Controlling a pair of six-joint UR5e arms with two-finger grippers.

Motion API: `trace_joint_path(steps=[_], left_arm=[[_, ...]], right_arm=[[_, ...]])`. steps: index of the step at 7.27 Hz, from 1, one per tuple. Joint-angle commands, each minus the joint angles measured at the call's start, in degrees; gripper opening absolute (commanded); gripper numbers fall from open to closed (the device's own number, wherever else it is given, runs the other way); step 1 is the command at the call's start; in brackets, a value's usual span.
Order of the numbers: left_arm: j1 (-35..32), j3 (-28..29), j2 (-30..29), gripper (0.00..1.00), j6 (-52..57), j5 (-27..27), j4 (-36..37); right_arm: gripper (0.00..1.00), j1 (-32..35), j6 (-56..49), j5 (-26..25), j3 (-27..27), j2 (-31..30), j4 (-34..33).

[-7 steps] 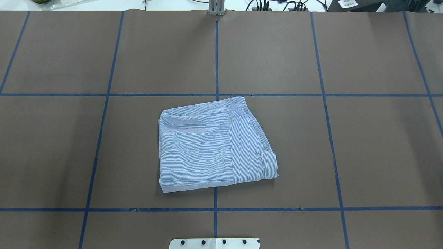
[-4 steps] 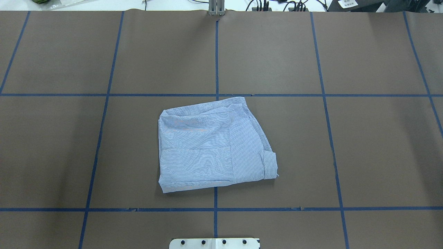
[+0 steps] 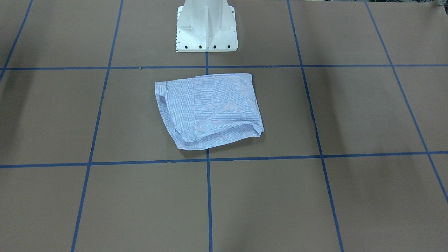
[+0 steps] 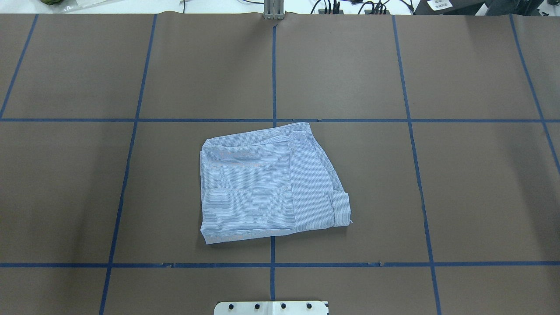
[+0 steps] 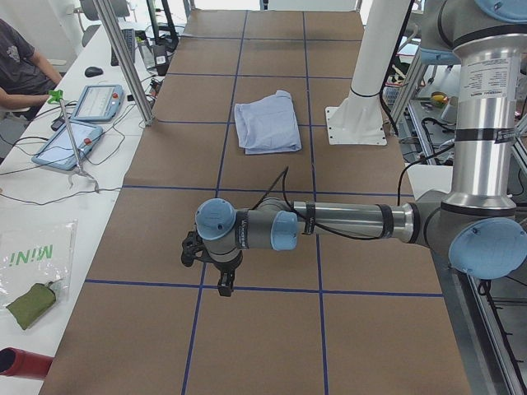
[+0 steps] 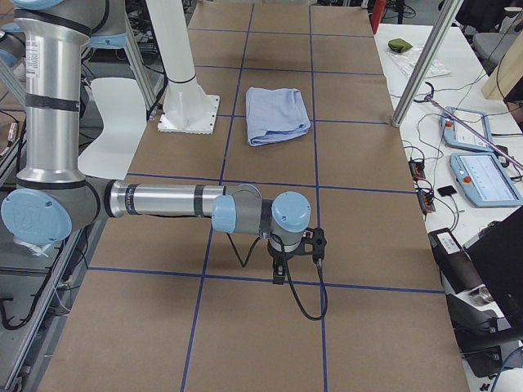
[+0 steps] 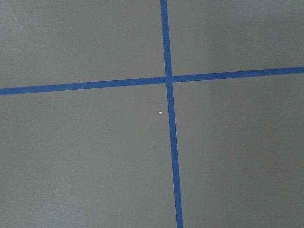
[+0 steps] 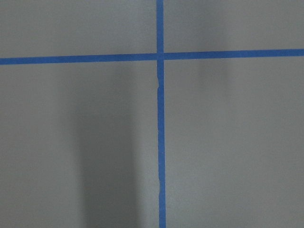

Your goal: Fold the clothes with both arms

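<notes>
a: status check, working left to right across the overhead view. where is the left gripper [image 5: 212, 265]?

b: out over bare table [image 4: 65, 183], well apart from the garment. it shows only in the left side view, so i cannot tell whether its jaws are parted or closed. nothing appears to hang from it.

a: centre?

b: the shirt [image 4: 267, 186] lies folded into a compact packet straddling the middle tape line [image 4: 272, 273], just ahead of the white pedestal base [image 4: 271, 307]. one narrower flap lies along its right side.

a: and the right gripper [image 6: 296, 253]?

b: likewise parked away from the cloth, seen from the side only; jaw state cannot be told.

a: procedure?

b: the fold looks complete. keep both arms clear of the packet; if tidying, press the loose right corner flat without dragging the layers.
</notes>
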Motion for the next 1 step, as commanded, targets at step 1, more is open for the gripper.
trace_joint_path(steps=[1], left_arm=[[0.0, -0.2, -0.3, 1.00, -0.2, 0.0, 0.1]], right_arm=[[1.00, 0.0, 0.0, 0.3, 0.0, 0.0, 0.0]])
